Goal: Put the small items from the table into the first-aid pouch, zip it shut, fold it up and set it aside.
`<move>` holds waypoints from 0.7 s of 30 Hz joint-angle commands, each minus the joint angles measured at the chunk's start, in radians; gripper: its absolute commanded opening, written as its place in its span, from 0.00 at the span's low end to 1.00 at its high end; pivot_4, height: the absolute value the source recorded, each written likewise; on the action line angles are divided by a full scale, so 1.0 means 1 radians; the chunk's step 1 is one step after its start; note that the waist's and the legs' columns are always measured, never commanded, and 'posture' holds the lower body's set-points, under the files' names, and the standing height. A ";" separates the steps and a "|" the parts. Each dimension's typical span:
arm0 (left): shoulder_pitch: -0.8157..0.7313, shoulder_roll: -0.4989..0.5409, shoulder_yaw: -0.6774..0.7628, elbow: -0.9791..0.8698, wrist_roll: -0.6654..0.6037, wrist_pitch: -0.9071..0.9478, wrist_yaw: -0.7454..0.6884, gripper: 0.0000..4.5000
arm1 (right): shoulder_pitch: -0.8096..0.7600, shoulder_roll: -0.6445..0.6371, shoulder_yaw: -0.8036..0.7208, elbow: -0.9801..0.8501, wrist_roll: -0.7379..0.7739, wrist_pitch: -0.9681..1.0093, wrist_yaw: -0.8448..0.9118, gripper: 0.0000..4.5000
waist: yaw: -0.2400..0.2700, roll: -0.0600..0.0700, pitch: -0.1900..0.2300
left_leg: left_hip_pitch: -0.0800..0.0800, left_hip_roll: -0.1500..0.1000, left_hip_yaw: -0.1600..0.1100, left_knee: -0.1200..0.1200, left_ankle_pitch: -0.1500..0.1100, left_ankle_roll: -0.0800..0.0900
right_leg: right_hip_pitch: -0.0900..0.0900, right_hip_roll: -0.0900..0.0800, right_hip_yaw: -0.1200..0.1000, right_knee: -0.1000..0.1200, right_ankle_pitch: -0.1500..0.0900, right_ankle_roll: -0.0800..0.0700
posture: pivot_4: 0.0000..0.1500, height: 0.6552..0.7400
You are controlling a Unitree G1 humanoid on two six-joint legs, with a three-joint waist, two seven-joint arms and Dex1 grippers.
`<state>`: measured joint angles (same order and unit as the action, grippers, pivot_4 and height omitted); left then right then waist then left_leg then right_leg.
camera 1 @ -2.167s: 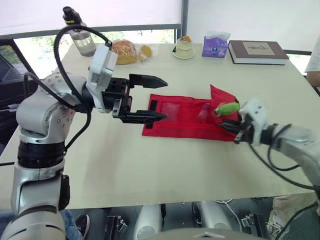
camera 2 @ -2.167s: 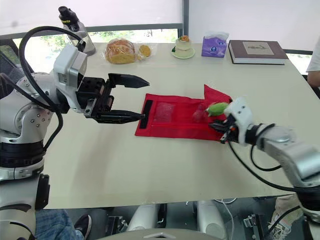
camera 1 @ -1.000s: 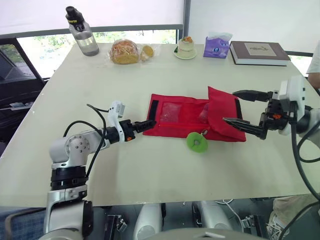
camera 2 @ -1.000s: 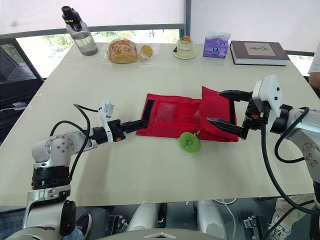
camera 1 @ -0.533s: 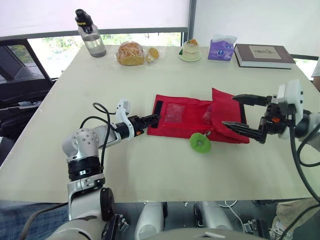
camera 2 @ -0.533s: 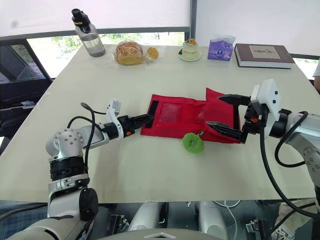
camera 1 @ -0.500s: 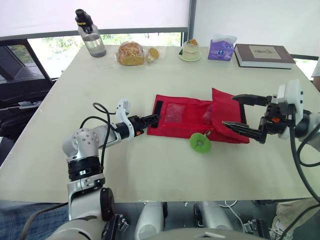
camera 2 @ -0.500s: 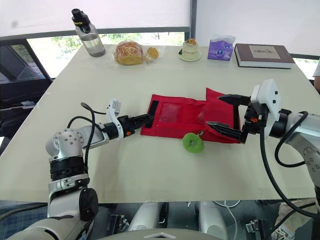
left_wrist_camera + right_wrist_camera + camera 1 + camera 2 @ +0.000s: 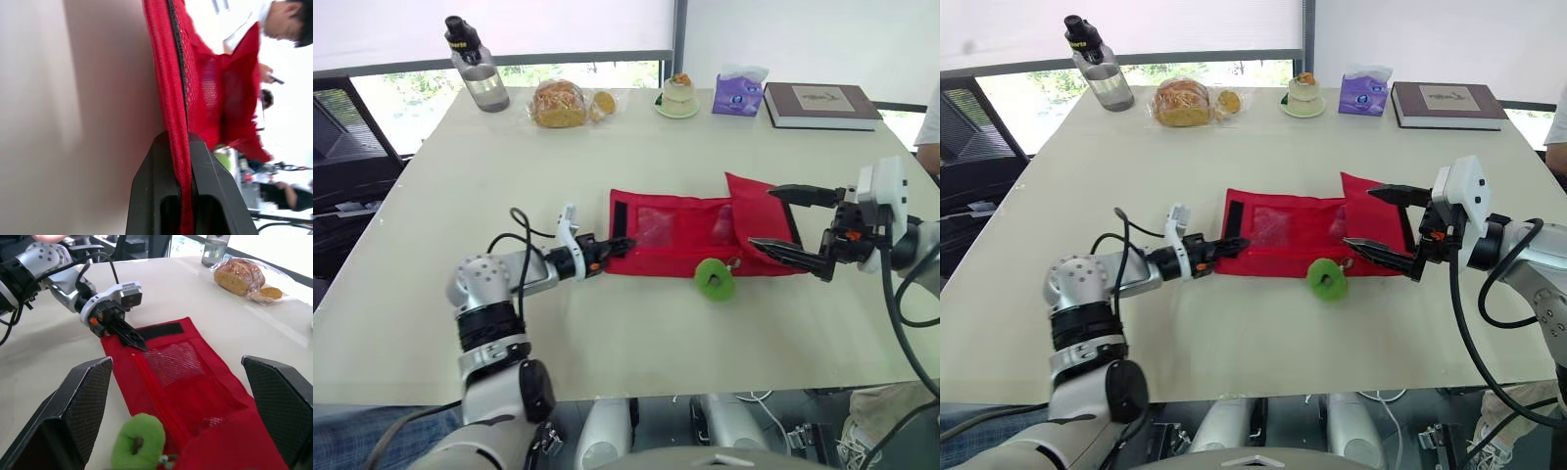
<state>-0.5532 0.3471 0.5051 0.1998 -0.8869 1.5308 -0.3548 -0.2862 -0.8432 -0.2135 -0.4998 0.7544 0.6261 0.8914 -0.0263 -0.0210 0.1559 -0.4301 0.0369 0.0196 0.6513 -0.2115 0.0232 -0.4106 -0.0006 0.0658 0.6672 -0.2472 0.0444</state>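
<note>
The red first-aid pouch (image 9: 675, 230) lies flat mid-table, its right end folded up as a flap (image 9: 756, 211). My left gripper (image 9: 617, 245) lies low on the table, shut on the pouch's left edge; in the left wrist view both fingers (image 9: 146, 176) clamp the red fabric (image 9: 205, 88). A round green item (image 9: 714, 279) rests on the table against the pouch's near edge. My right gripper (image 9: 764, 217) hovers at the flap with its fingers wide open and nothing between them. Small items show faintly behind the pouch's mesh.
Along the table's far edge stand a water bottle (image 9: 470, 64), bagged bread (image 9: 558, 101), a small dessert on a plate (image 9: 677, 95), a purple tissue pack (image 9: 736, 88) and a book (image 9: 820, 103). A person's sleeve (image 9: 930, 117) shows at the right edge.
My left gripper came down onto the pouch's left edge and shut on it. The right gripper stays open by the flap. The camera shifted a little.
</note>
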 commanded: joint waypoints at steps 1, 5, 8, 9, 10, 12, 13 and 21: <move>0.034 0.113 -0.041 -0.028 -0.004 -0.014 -0.105 0.00 | -0.018 0.006 -0.013 -0.006 0.008 -0.020 0.004 1.00 | -0.002 0.000 0.000 | 0.000 0.000 0.000 0.000 0.000 0.000 | 0.000 0.000 0.000 0.000 0.000 0.000 | 1.00 1.00; 0.055 0.285 -0.107 0.021 0.018 -0.071 -0.254 0.00 | -0.031 0.029 0.016 0.029 -0.016 -0.037 0.003 1.00 | -0.007 -0.001 0.001 | 0.000 0.001 0.000 0.000 0.000 0.000 | -0.001 -0.001 0.000 0.001 0.000 0.000 | 1.00 1.00; 0.047 0.398 -0.173 0.058 0.036 -0.131 -0.388 0.00 | -0.063 0.070 0.066 0.090 -0.050 -0.059 0.008 1.00 | -0.011 -0.002 0.001 | 0.000 0.001 0.001 0.000 0.000 0.000 | -0.001 -0.001 0.000 0.001 -0.001 -0.002 | 1.00 1.00; 0.038 0.425 -0.193 0.071 0.043 -0.149 -0.425 0.00 | -0.078 0.082 0.089 0.115 -0.066 -0.069 0.018 1.00 | -0.011 -0.002 0.001 | 0.000 0.001 0.001 0.000 0.000 0.000 | -0.001 -0.002 0.000 0.000 -0.001 -0.002 | 1.00 1.00; 0.024 0.448 -0.209 0.089 0.050 -0.165 -0.458 0.00 | -0.096 0.096 0.115 0.144 -0.069 -0.075 0.046 1.00 | -0.011 -0.002 0.002 | 0.000 0.001 0.001 0.000 0.000 0.000 | -0.001 -0.002 0.000 0.000 -0.001 -0.002 | 1.00 1.00; -0.002 0.483 -0.244 0.118 0.070 -0.197 -0.512 0.00 | -0.141 0.129 0.172 0.223 -0.114 -0.131 0.097 0.95 | -0.010 -0.002 0.002 | -0.001 0.001 0.001 0.000 0.000 0.000 | -0.001 -0.002 0.000 0.000 -0.002 -0.003 | 1.00 1.00; -0.013 0.497 -0.260 0.129 0.080 -0.209 -0.535 0.00 | -0.165 0.149 0.199 0.269 -0.145 -0.163 0.112 0.88 | -0.010 -0.002 0.002 | -0.001 0.001 0.001 0.000 0.000 0.000 | -0.001 -0.003 0.000 0.000 -0.002 -0.003 | 1.00 1.00; -0.076 0.540 -0.306 0.070 0.055 -0.212 -0.684 0.00 | -0.326 0.294 0.474 0.692 -0.497 -0.397 0.151 0.25 | -0.013 -0.004 0.003 | -0.002 0.001 0.001 -0.001 0.000 0.000 | -0.003 -0.002 0.000 0.000 0.000 -0.001 | 1.00 1.00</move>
<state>-0.6013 0.8643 0.1834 0.3248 -0.7908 1.3196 -0.9954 -0.6048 -0.5478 0.2311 0.1484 0.3236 0.2755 1.0415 -0.0393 -0.0249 0.1593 -0.4324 0.0378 0.0209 0.6506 -0.2115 0.0232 -0.4140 -0.0023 0.0653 0.6672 -0.2475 0.0437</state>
